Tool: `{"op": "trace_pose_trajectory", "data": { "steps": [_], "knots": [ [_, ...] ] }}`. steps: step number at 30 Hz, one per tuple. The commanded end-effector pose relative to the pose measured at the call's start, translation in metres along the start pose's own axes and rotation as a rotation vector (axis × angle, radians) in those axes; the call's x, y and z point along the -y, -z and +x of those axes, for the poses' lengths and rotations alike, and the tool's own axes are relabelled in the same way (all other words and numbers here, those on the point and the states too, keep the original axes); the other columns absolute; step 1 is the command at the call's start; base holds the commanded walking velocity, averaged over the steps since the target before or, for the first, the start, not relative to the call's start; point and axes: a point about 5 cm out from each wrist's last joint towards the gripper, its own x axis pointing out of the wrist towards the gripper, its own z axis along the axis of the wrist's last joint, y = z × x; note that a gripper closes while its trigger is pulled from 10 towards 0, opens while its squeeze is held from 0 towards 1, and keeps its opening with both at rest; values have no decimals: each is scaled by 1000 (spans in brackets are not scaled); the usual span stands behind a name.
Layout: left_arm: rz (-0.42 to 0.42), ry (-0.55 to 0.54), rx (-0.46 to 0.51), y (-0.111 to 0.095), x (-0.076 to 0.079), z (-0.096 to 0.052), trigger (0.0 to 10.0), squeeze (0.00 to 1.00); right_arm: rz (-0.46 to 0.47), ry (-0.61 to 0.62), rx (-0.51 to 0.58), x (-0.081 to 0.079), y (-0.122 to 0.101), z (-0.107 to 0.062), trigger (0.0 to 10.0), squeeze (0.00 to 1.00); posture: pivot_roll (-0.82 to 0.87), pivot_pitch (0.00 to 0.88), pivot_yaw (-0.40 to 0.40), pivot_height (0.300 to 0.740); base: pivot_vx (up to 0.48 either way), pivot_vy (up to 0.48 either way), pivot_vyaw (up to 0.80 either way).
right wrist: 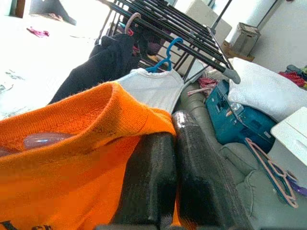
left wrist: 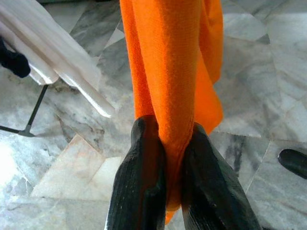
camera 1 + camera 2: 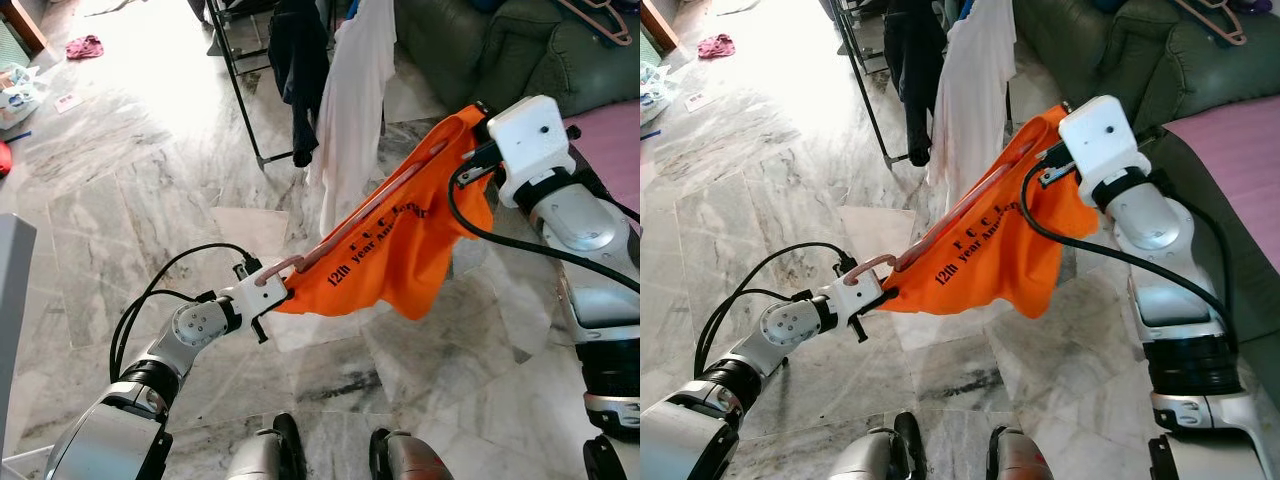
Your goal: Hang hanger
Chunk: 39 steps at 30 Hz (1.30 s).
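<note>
Left tool and right tool pinch opposite edges of the orange shirt on its pink hanger, above open marble floor.

Grey-veined marble floor. Black drying rack carrying a white garment on a blue hanger and a dark garment. Dark green sofa beside it, with a teal case, a white pillow and a spare pink hanger.
</note>
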Motion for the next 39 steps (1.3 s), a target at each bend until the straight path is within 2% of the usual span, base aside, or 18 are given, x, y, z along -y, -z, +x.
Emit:
{"op": "trace_pose_trajectory", "data": {
  "steps": [1,2,4,7,9,15,17,18,20,21,24,26,30,31,34,35,39],
  "knots": [
    [-30,44,-124,27,11,-13,0,0,-31,78,88,17,-21,0,0,0,-148,232,64,740,0,0,0],
    [-46,37,-153,33,10,-17,0,0,-36,104,76,25,-19,-2,0,0,-150,234,65,740,0,0,0],
    [-52,32,-173,37,11,-19,0,0,-37,122,71,29,-18,-4,0,0,-150,234,65,740,0,0,0],
    [-57,29,-190,40,11,-21,0,0,-38,133,68,32,-18,-5,0,0,-150,233,66,740,0,0,0],
    [-60,37,-236,45,12,-23,0,0,-42,137,67,33,-19,-6,0,0,-151,234,69,740,0,0,0],
    [-49,54,-246,43,12,-20,0,0,-40,88,80,21,-21,-2,0,0,-150,233,73,740,0,0,0],
    [-41,66,-229,36,12,-14,0,0,-17,42,95,7,-24,3,0,0,-150,231,75,740,0,0,0],
    [-41,66,-229,36,12,-14,0,0,-17,42,95,7,-24,3,0,0,-150,231,75,740,0,0,0],
    [-40,75,-210,29,12,-8,0,0,7,-19,116,-9,-28,7,0,0,-149,231,76,740,0,0,0],
    [-40,75,-210,29,12,-8,0,0,7,-19,116,-9,-28,7,0,0,-149,231,76,740,0,0,0],
    [-26,100,-184,21,14,-1,0,0,44,-82,128,-24,-30,10,0,0,-148,231,76,740,0,0,0],
    [-21,111,-160,14,15,5,0,0,67,-138,126,-37,-29,10,0,0,-149,230,75,740,0,0,0],
    [-18,126,-129,5,17,12,0,0,98,-195,116,-52,-27,9,0,0,-150,231,74,740,0,0,0],
    [-19,133,-109,-1,18,16,0,0,116,-225,109,-61,-25,8,0,0,-150,231,74,740,0,0,0],
    [-19,136,-95,-5,19,19,0,0,130,-250,106,-68,-25,7,0,0,-151,232,74,740,0,0,0],
    [-24,140,-76,-9,20,21,0,0,142,-278,104,-75,-25,6,0,0,-150,233,75,740,0,0,0],
    [-28,140,-49,-17,20,26,0,0,139,-346,77,-89,-21,3,0,0,-148,235,74,740,0,0,0]
  ]
}}
